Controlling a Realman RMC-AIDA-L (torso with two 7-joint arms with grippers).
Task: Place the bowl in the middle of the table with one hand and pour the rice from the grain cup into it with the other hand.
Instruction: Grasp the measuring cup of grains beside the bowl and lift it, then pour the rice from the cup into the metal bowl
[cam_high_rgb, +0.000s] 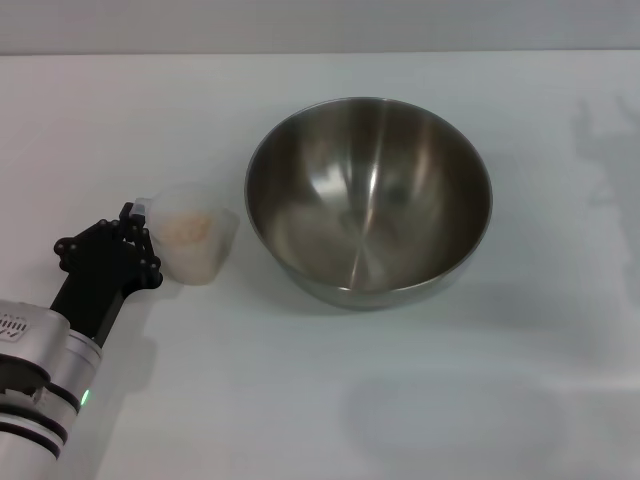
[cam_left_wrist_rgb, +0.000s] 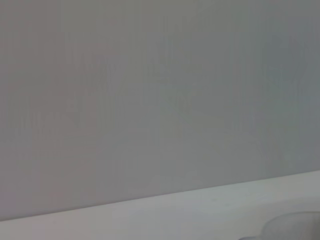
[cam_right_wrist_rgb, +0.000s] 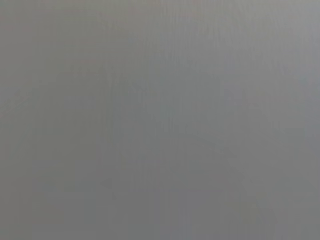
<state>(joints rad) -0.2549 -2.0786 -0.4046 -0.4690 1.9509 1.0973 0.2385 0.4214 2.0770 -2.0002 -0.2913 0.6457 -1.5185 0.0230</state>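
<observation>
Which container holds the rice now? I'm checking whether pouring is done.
The grain cup, the small clear one at the left gripper, holds the rice. The big steel bowl looks empty.

Shiny brushed steel bowl (cam_high_rgb: 369, 200), cloudy translucent plastic grain cup (cam_high_rgb: 193, 244), matte white table (cam_high_rgb: 320, 400).

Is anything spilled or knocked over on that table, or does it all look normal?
Nothing stands out. The bowl sits upright and empty on the table. The grain cup beside it holds its rice, with no grains visible on the tabletop. The left gripper is at the cup.
</observation>
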